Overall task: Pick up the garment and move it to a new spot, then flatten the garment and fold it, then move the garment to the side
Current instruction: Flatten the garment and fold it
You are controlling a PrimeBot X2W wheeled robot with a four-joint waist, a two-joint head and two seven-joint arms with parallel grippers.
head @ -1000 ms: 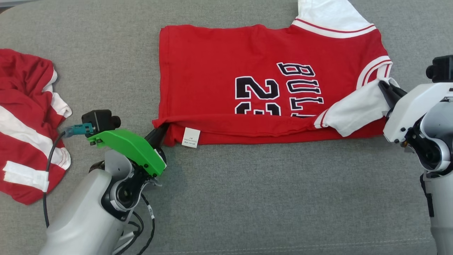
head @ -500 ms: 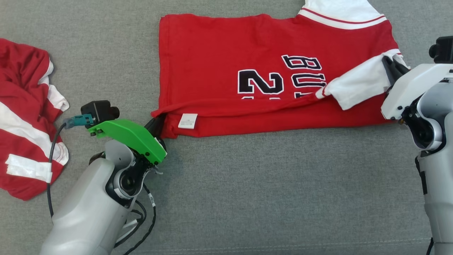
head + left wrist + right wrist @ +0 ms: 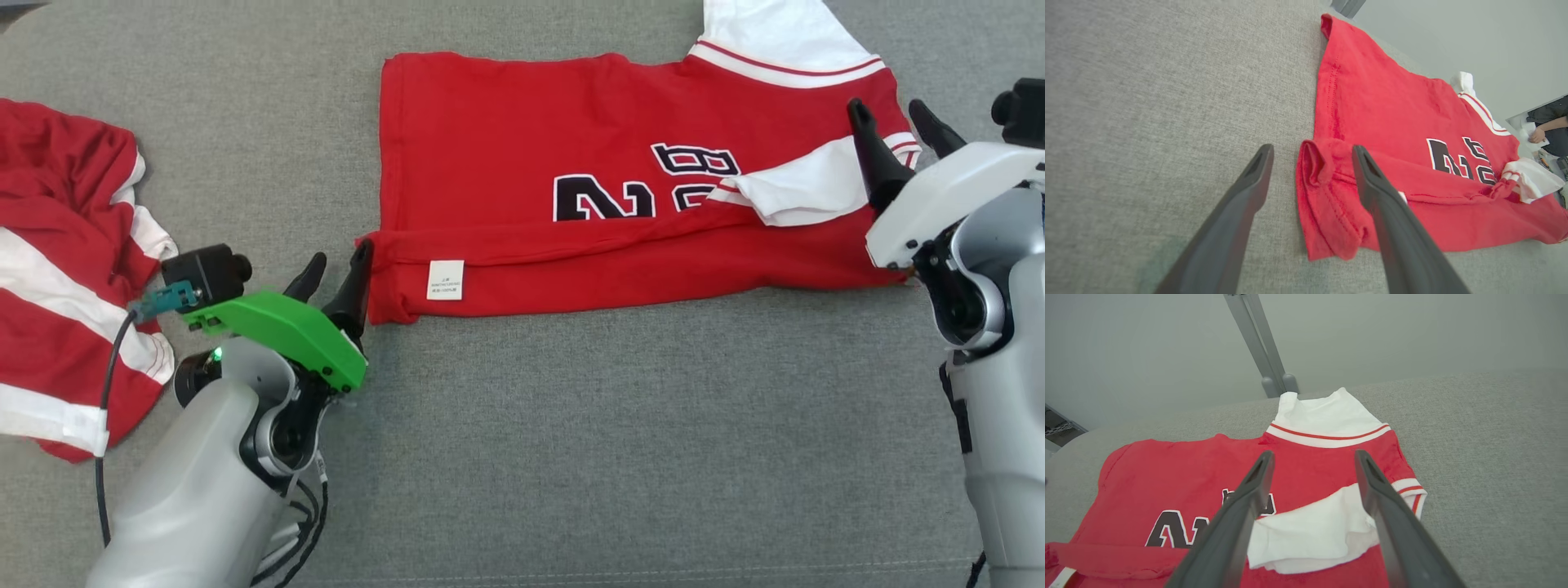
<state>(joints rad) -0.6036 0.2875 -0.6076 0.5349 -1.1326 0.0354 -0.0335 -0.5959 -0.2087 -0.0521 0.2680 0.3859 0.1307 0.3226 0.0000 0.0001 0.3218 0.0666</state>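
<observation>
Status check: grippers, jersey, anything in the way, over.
Left gripper open at hem corner, right gripper open by white sleeve. Red jersey flat, near edge folded over. Second red garment bunched at left, not touching.

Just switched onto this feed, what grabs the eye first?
A red jersey with black numbers lies mid-frame on the grey surface, its near edge folded over. The left gripper and right gripper stand open at its two ends, holding nothing. A second, crumpled red-and-white garment lies at the far left.
</observation>
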